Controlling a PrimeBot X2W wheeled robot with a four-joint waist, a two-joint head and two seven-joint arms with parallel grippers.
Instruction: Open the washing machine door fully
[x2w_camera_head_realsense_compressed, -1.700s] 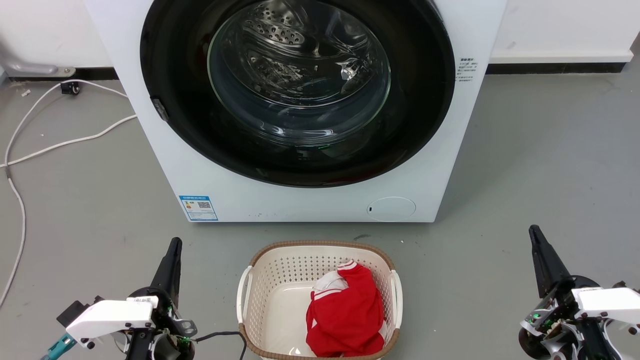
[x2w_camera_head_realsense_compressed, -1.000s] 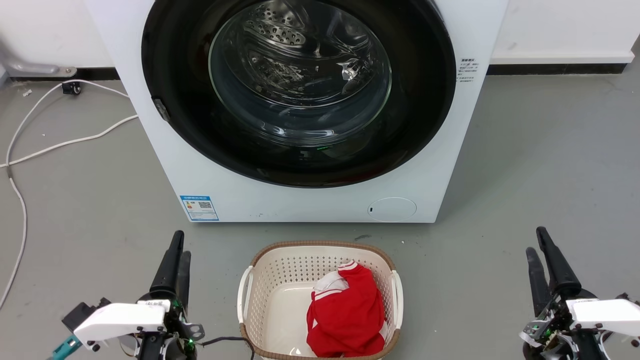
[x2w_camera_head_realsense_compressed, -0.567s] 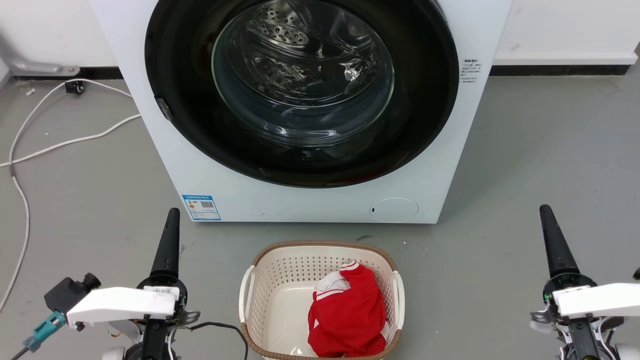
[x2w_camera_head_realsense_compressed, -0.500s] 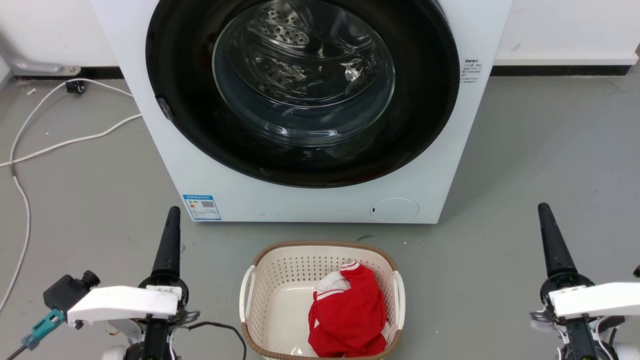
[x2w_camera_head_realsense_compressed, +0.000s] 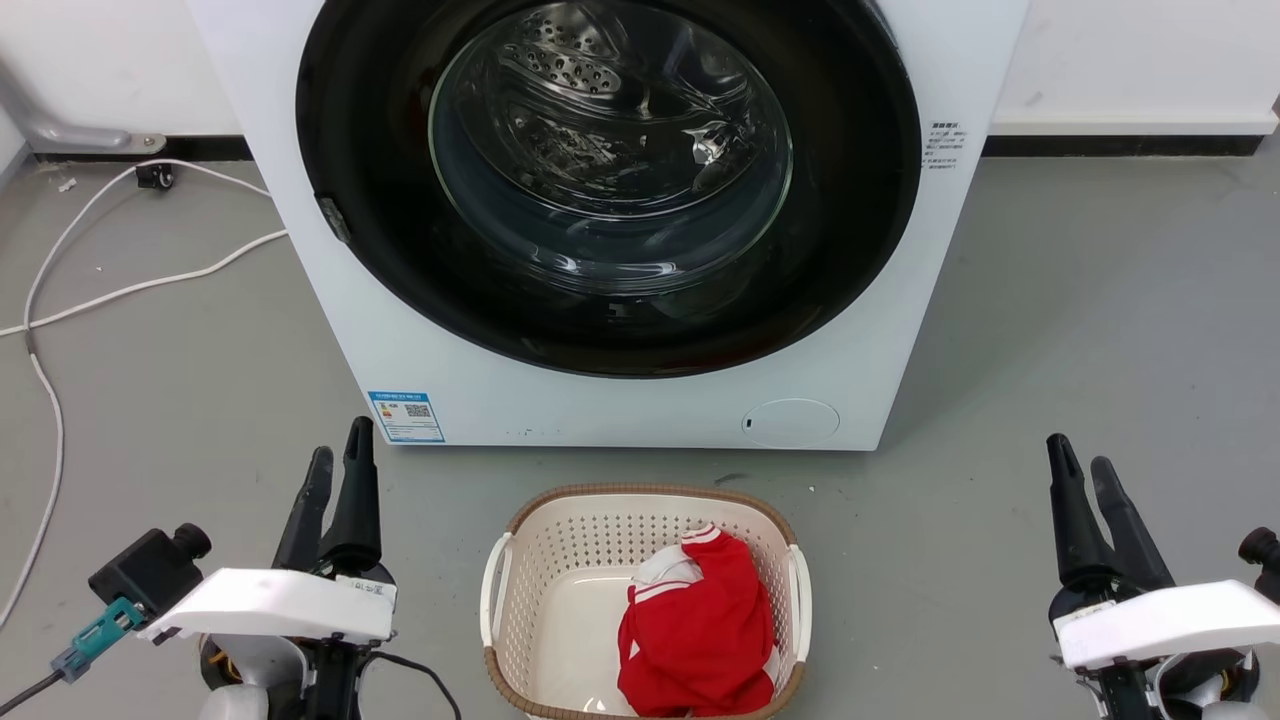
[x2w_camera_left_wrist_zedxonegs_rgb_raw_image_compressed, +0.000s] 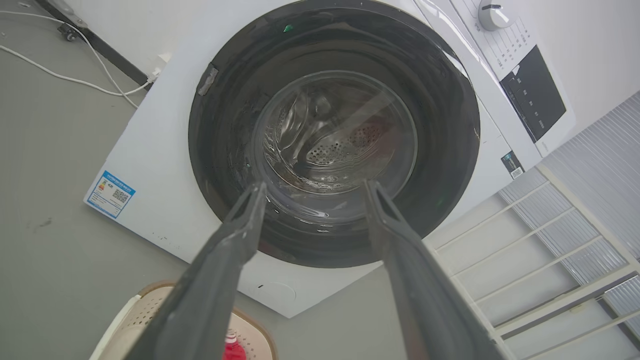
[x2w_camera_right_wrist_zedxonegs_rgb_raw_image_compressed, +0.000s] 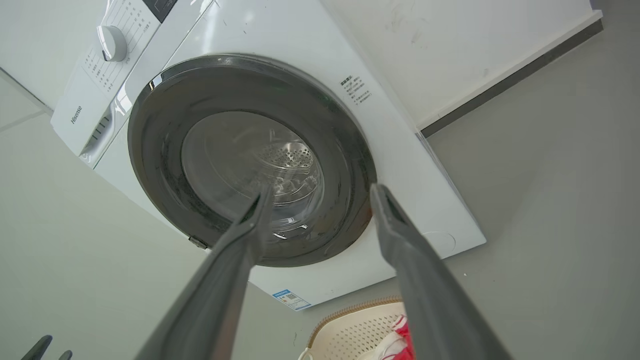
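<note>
Black washing machine door (x2w_camera_head_realsense_compressed: 610, 180) shut, ahead of my left gripper (x2w_camera_head_realsense_compressed: 340, 445) and right gripper (x2w_camera_head_realsense_compressed: 1078, 452); both just parted, holding nothing. I reach next.

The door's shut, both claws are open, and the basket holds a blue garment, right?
The garment in the basket is red, not blue, per the head view. The washing machine door is shut; left gripper and right gripper are open.
</note>
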